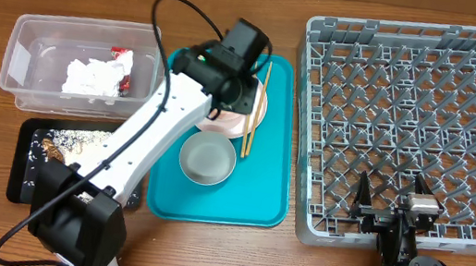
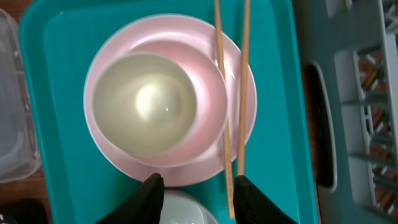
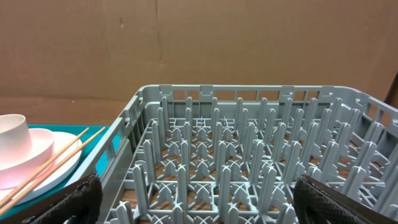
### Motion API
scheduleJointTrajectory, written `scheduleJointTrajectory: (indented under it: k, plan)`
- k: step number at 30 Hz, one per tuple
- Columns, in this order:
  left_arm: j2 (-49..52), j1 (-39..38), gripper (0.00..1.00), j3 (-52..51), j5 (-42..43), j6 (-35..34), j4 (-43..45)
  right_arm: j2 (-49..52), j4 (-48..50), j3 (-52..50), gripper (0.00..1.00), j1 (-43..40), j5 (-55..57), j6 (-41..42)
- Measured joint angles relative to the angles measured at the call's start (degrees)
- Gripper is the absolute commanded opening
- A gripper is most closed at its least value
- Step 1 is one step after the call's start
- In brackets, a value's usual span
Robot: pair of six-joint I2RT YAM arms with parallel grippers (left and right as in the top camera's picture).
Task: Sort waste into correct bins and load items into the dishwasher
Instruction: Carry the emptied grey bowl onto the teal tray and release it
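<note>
Small white cup (image 2: 146, 102) nests in pink bowl (image 2: 211, 87) on round pale pink plate (image 2: 168, 28), on flat teal tray (image 2: 62, 37). Two thin wooden chopsticks (image 2: 243, 74) cross the plate's right rim.

Left gripper (image 2: 202, 202) hovers over them, jaws apart, empty. Judgement: take the cup first, clear of the chopsticks.

Right gripper (image 3: 199, 205) wide open, empty.

Grey lattice dish rack (image 1: 409, 110) empty. Clear plastic tub (image 1: 18, 37) holds crumpled white napkin (image 1: 92, 77) and red foil wrapper (image 1: 121, 56).

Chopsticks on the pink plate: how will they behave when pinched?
Probably stiff and light: the chopsticks are thin, straight wood. They lie across the rim of the pink plate, so a nudge would likely roll or pivot them. The two sit close but not parallel, so pinching both may scissor them.
</note>
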Motion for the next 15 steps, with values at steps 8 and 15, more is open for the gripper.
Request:
scheduleJointTrajectory:
  k: [8, 15]
  plan:
    - [0.00, 0.92, 0.33, 0.00, 1.05, -0.22, 1.66, 0.00, 0.02, 0.00, 1.00, 0.00, 0.00, 0.00]
    - [0.39, 0.79, 0.33, 0.00, 1.09, -0.68, 2.27, 0.00, -0.04, 0.00, 1.00, 0.00, 0.00, -0.02]
